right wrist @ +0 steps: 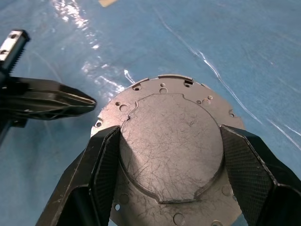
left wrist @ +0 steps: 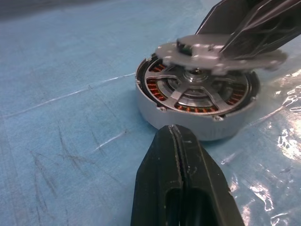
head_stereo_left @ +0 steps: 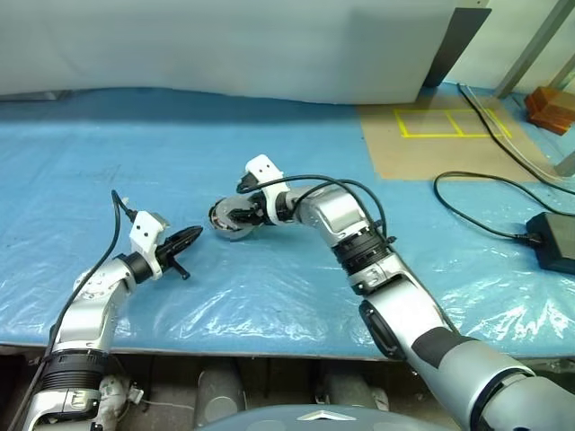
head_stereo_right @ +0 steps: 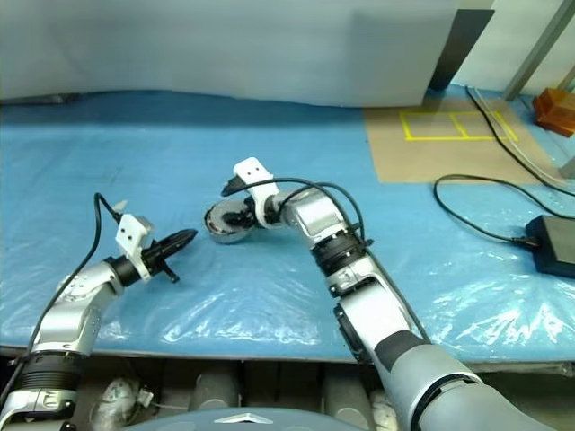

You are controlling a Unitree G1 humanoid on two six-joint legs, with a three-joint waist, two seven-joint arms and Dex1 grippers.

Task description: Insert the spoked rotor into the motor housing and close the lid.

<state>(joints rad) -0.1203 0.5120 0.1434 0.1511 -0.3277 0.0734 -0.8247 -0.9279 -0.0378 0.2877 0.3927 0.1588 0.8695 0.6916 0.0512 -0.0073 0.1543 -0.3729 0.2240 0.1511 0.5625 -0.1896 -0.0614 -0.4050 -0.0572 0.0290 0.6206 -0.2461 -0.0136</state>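
while the right gripper [right wrist: 169, 155] clasps the lid [right wrist: 171, 155] by its edges, holding it tilted just above the motor housing [left wrist: 197, 101] at mid-table on the blue sheet [head_stereo_left: 135, 153], the spoked rotor [left wrist: 188, 96] sits inside the housing. just left, the left gripper [head_stereo_left: 193, 237] has its fingers pressed together, empty.

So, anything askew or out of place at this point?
Only the lid: the right gripper holds it tilted above the motor housing, not seated, so the copper windings show. The left gripper is shut beside the housing, holding nothing. No damage visible.
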